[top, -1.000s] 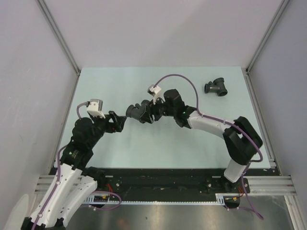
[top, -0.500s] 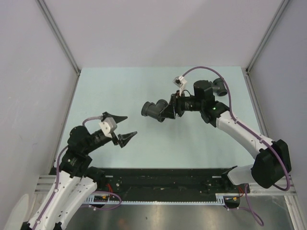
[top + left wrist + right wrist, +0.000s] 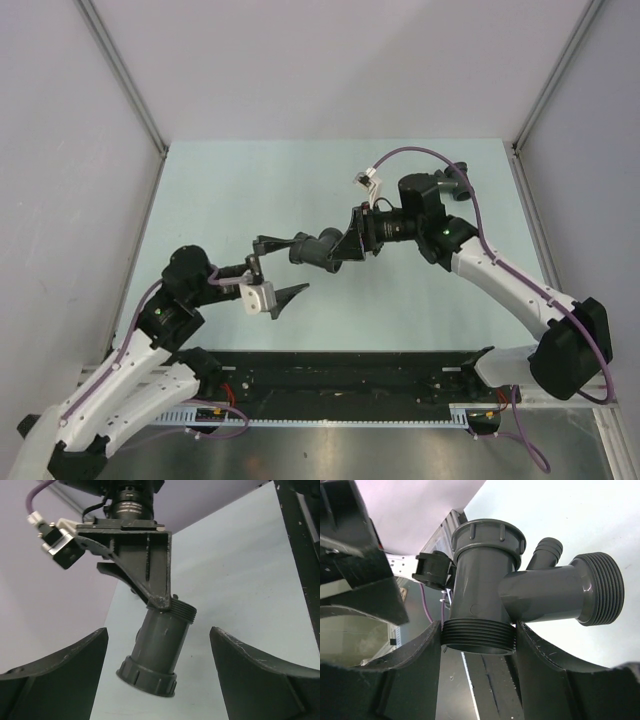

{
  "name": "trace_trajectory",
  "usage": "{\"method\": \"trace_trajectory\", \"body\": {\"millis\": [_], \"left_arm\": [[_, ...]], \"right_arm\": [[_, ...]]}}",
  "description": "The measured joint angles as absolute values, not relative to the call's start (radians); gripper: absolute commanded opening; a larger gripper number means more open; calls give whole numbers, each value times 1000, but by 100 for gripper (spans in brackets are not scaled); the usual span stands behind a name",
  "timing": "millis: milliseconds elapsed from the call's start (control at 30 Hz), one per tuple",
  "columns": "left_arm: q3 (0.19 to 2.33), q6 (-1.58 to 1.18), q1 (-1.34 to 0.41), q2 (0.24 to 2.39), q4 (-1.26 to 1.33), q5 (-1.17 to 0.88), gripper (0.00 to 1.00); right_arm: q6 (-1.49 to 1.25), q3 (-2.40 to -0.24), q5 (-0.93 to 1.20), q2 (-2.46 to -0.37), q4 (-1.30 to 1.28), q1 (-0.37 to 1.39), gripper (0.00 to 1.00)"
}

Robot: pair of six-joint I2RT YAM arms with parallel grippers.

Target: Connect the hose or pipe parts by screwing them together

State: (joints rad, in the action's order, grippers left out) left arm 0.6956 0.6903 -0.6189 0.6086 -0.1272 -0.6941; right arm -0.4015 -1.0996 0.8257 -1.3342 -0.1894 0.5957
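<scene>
My right gripper (image 3: 347,245) is shut on the threaded end of a dark grey branched pipe fitting (image 3: 318,248) and holds it above the table. In the right wrist view the fitting (image 3: 485,585) shows a ribbed collar at its far end, a threaded side port and a small barbed port. My left gripper (image 3: 301,265) is open, its fingers either side of the collar end. In the left wrist view the fitting (image 3: 159,650) hangs between the wide-apart fingers (image 3: 55,680), touching neither. A second dark fitting (image 3: 459,173) lies at the back right, partly hidden behind my right arm.
The pale green table (image 3: 230,190) is walled by grey panels on the left, back and right. A black rail (image 3: 340,375) runs along the near edge by the arm bases. Purple cables loop over both arms.
My left gripper has swung up and right and turned, and its open fingers now flank the collar end of the fitting. My right arm has shifted the held fitting up and right.
</scene>
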Motion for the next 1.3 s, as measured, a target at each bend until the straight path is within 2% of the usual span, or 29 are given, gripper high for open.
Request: {"method": "trace_trajectory", "body": {"millis": [233, 467, 533, 567, 633, 667, 700, 733, 767, 800, 833, 867, 933, 1033, 1233, 1300], "left_arm": [[725, 796, -756, 734, -129, -613, 88], [730, 833, -772, 816, -139, -542, 84], [731, 841, -773, 822, -141, -526, 79], [732, 842, -773, 823, -141, -521, 70], [734, 847, -773, 825, -141, -509, 59], [736, 847, -773, 827, -141, -501, 46], [737, 846, -773, 829, -144, -501, 38], [740, 847, -777, 833, -150, -501, 32], [743, 849, -783, 837, -154, -498, 20], [743, 850, -784, 838, -154, -496, 15], [745, 843, -784, 838, -153, -496, 11], [746, 839, -784, 836, -152, -500, 4], [746, 833, -784, 833, -147, -510, 1], [747, 776, -783, 827, -151, -532, 0], [747, 588, -771, 807, -167, -585, 0], [747, 524, -759, 784, -172, -611, 0]], "right_arm": [[-454, -1100, 835, -1302, -160, 615, 9], [-459, -1100, 847, -1299, -157, 636, 9], [-457, -1100, 849, -1299, -161, 640, 9], [-455, -1100, 851, -1299, -163, 641, 10], [-454, -1100, 855, -1298, -165, 642, 10], [-453, -1100, 857, -1297, -167, 642, 12], [-453, -1100, 856, -1296, -165, 642, 13], [-456, -1100, 853, -1295, -159, 642, 20], [-456, -1100, 851, -1290, -164, 641, 26], [-452, -1100, 844, -1287, -167, 641, 32], [-448, -1100, 843, -1283, -170, 642, 48], [-445, -1100, 841, -1280, -170, 643, 57], [-432, -1100, 828, -1264, -175, 646, 74], [-369, -1096, 809, -1224, -173, 654, 85], [-248, -1050, 784, -1088, -91, 653, 100], [-197, -1034, 798, -1055, -54, 654, 100]]}}
